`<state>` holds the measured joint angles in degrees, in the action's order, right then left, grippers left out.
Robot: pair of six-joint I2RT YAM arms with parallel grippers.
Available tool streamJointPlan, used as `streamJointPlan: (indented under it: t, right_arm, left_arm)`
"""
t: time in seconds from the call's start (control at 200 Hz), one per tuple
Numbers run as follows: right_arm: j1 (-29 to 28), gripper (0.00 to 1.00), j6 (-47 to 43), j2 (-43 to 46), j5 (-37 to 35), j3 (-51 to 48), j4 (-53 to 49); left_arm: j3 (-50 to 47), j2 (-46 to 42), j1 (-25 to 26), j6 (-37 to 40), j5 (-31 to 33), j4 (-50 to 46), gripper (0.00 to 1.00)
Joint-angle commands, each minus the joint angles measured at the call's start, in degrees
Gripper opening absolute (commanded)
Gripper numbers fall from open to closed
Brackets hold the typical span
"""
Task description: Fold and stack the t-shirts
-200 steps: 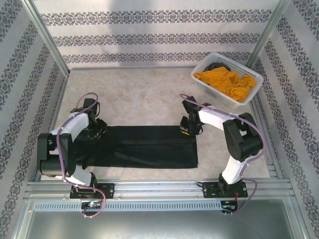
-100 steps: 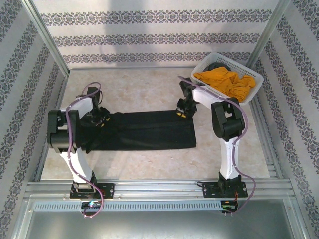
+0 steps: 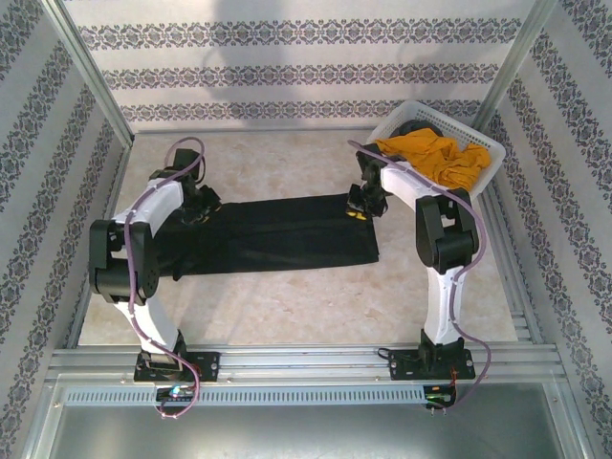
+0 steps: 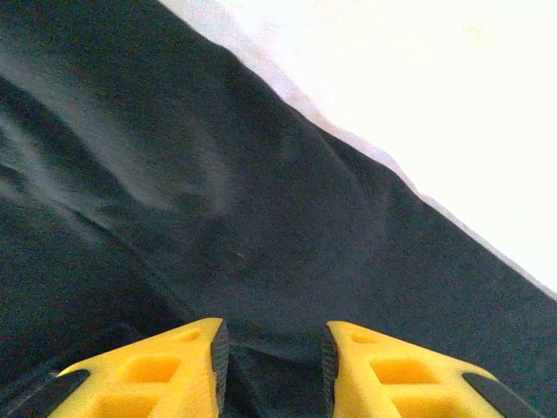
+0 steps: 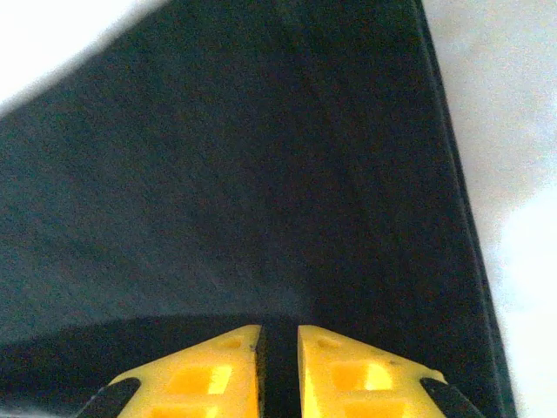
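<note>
- Fingers (image 5: 218, 374) of the right gripper (image 5: 278, 376) are pressed almost together, with only a thin dark slit between the yellow pads. They are empty, just over the far edge of the black t-shirt (image 3: 277, 237) at its right end.
- On the left gripper (image 4: 271, 370) the fingers (image 4: 174, 374) stand a little further apart. The same black cloth lies below the pads, and I judge this to be an empty gap, not a grip on a thicker gather.
- That shirt lies on the table (image 3: 287, 316) as a long, narrow folded band. Its long axis runs left to right across the table, with one gripper at each far corner.
- From both pairs of fingers the bulk of the cloth lies toward the arm bases. Any move of the far edge, whether folding it over or pulling it flat, probably depends on the two ends travelling level so the band stays square.
- The mustard-orange t-shirt (image 3: 435, 158) sits heaped in the white lattice basket (image 3: 485, 170) at the far right of the table. It is just beyond the right gripper, so the right arm is clearly the nearer one for it.
</note>
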<state>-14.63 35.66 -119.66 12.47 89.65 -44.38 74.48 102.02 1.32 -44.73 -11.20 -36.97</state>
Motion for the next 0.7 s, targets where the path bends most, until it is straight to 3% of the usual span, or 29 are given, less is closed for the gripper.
streamJointPlan:
  t: [0.0,0.315,0.695]
  right_arm:
    - [-0.28,0.19,-1.48,2.71,1.5,-4.04,1.09]
    - [-0.11,0.19,-3.61,8.13,-0.73,-11.37,3.05]
    - [0.05,0.19,-4.05,7.23,-0.51,-12.12,3.76]
  left_arm:
    - [0.47,2.22,1.71,2.71,-1.19,1.56,0.35]
    - [4.03,6.99,6.93,5.75,0.83,1.04,0.35]
    - [-4.3,3.54,11.47,5.02,-0.02,1.12,0.28]
